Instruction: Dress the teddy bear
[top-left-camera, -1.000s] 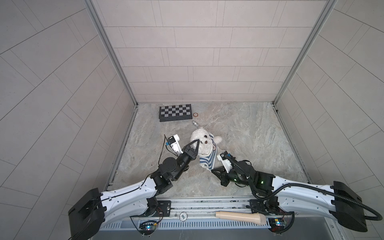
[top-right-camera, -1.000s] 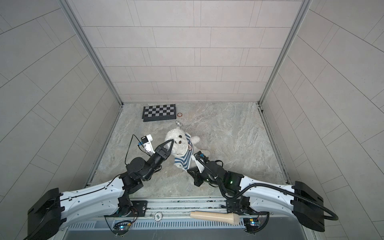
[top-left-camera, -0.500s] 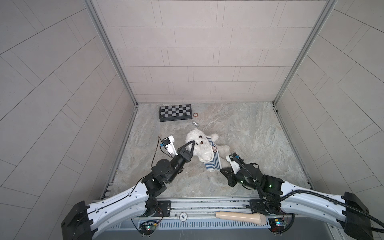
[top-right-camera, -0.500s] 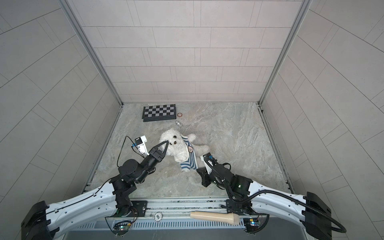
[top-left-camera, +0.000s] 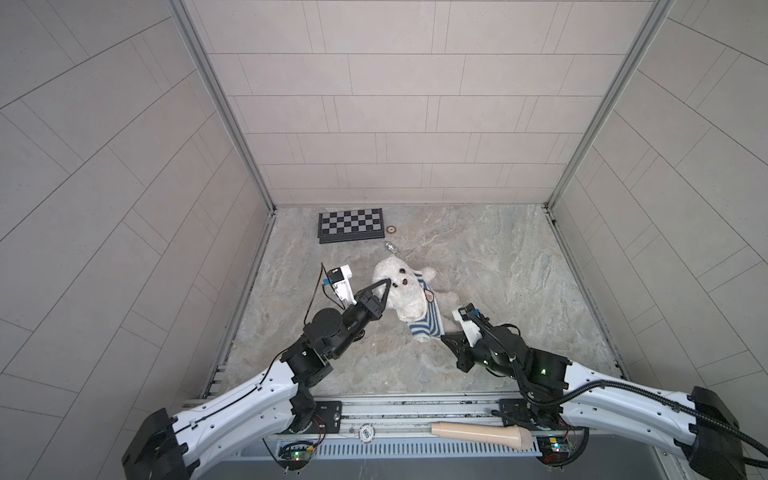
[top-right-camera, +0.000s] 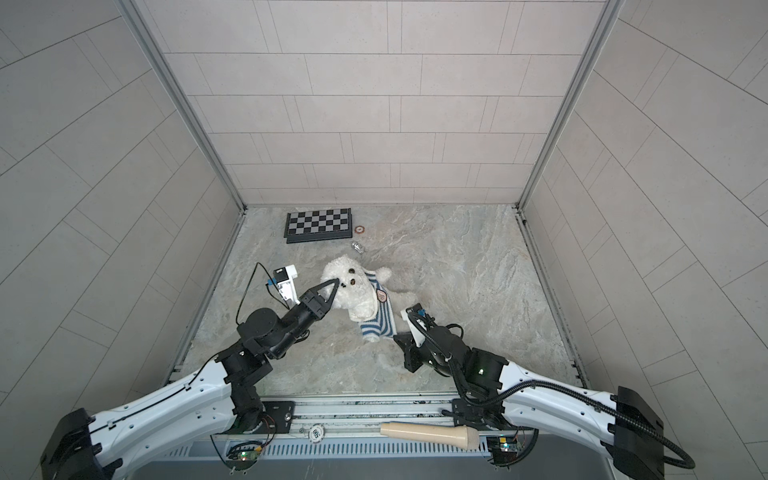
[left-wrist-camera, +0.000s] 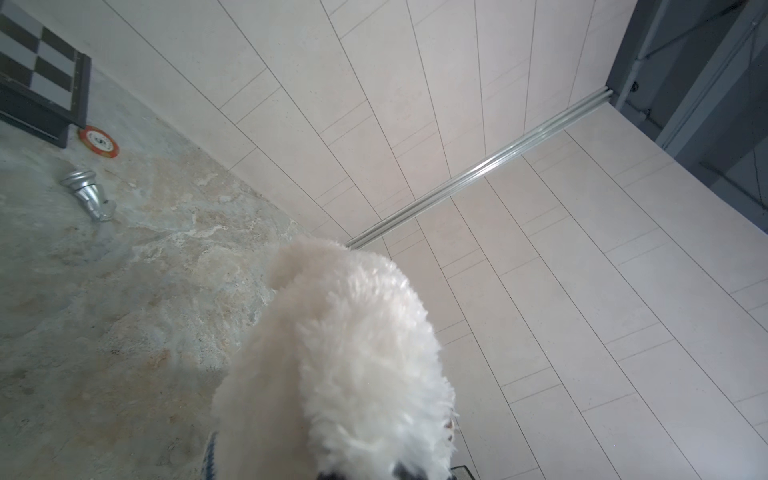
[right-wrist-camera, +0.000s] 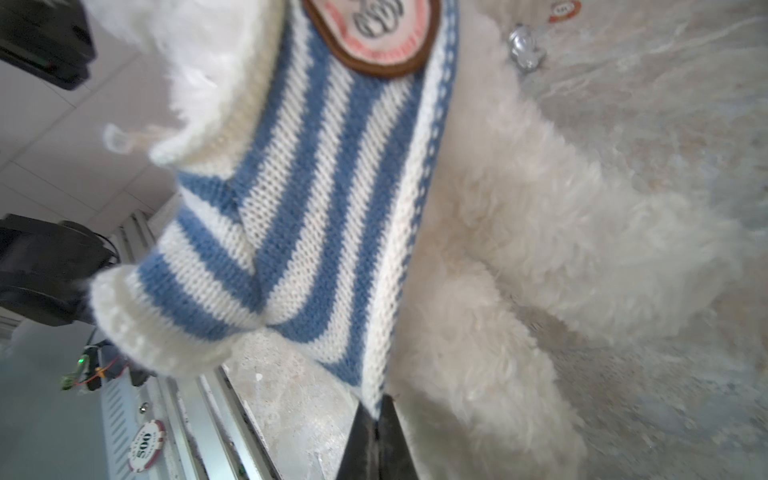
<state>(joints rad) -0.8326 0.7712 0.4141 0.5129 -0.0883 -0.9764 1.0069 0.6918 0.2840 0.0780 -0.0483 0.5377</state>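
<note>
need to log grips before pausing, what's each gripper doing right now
left gripper: jaws shut against the teddy bear's head, grip on fur cannot be told
right gripper: jaws shut on the striped sweater's hem

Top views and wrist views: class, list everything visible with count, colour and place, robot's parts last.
teddy bear: one, white, mid-table.
sweater: one, blue-white striped, against the bear.
chessboard: one, black and grey, by the back wall.
poker chip: one, red, beside the chessboard.
metal piece: one, silver, between chip and bear.
rail chip: one, red-white, front rail.
cylinder: one, beige, front rail.
table: one, marbled grey.
arms: two, white and black, front.
left pincer: one, black, shut at the bear's face.
right pincer: one, black, shut on sweater hem.
</note>
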